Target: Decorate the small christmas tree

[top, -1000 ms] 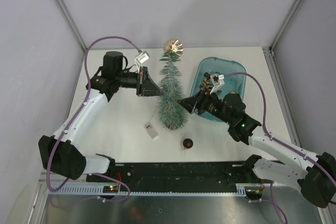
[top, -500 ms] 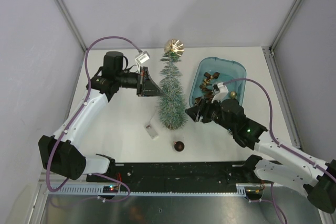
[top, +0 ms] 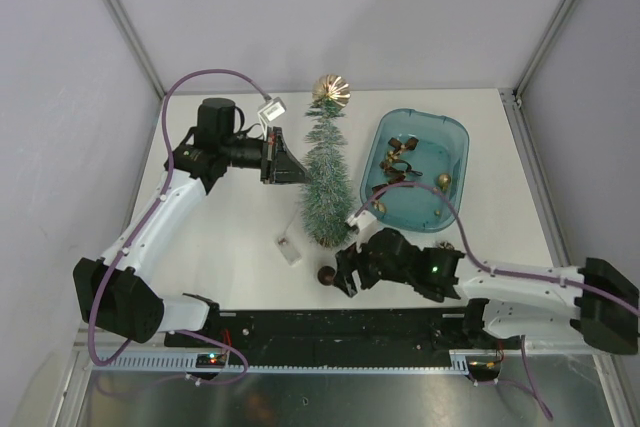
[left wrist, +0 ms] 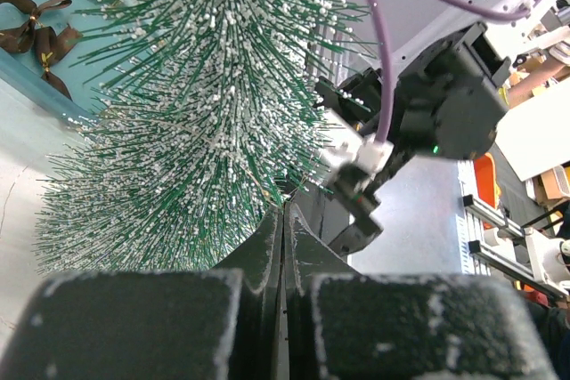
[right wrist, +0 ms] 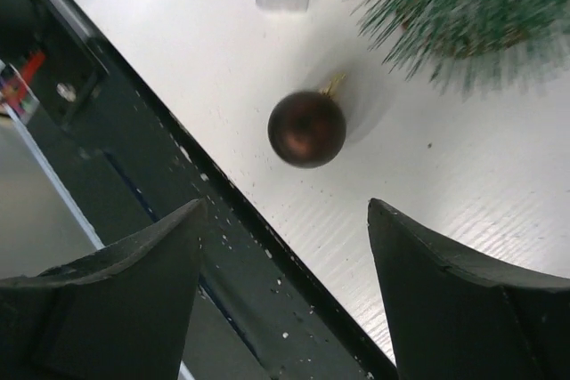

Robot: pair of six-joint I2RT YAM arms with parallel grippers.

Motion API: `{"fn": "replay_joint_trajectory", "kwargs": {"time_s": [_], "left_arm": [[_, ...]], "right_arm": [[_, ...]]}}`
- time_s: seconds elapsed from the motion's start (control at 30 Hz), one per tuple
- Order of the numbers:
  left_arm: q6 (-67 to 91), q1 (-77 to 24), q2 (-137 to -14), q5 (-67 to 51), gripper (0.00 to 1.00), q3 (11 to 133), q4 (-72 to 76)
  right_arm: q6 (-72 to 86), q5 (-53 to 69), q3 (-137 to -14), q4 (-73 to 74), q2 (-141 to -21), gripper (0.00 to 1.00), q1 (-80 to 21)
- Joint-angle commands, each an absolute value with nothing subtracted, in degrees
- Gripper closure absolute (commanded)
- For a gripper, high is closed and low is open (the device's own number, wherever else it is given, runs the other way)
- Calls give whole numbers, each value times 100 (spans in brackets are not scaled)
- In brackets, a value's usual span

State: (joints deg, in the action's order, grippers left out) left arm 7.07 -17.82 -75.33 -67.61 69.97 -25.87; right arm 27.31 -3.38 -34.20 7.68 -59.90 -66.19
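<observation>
Largely undecorated, the small christmas tree (top: 327, 182) carries a gold topper (top: 330, 90); right gripper (right wrist: 285, 224) gapes over brown ball (right wrist: 307, 128), left gripper (left wrist: 283, 220) clenched.

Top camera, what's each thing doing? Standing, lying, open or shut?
Tree: standing upright, gold topper on its tip.
Brown ball: loose on the table, near the front edge.
White piece: lying flat by the tree.
Tray: holding ornaments.
Left gripper: shut, at the tree's side.
Right gripper: open, over the brown ball.
</observation>
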Motion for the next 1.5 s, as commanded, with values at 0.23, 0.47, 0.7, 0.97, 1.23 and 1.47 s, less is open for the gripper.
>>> {"fn": "replay_joint_trajectory", "kwargs": {"time_s": [0.23, 0.47, 0.7, 0.97, 1.23, 1.47], "left_arm": [[694, -1837, -7353, -6709, 100, 7139, -2549], [686, -1839, -7355, -6707, 100, 7141, -2548], [686, -1837, -7335, -6700, 100, 7124, -2547], [686, -1837, -7353, -6712, 100, 7128, -2549], [677, -1839, -7365, -6724, 100, 7140, -2542], [660, -1837, -7376, -6741, 100, 7200, -2549]], "right_arm": [[2398, -1553, -3444, -529, -7509, 23, -7408], [2212, -2049, -3445, -1041, -8014, 26, -7502], [2187, -2050, -3445, -1465, -8453, 29, -7514], [2277, -2051, -3454, -1595, -8547, 42, -7565], [2403, -2296, -3494, -505, -6988, 61, -7637], [2527, -1316, -3969, 935, -4596, 62, -6669]]}}
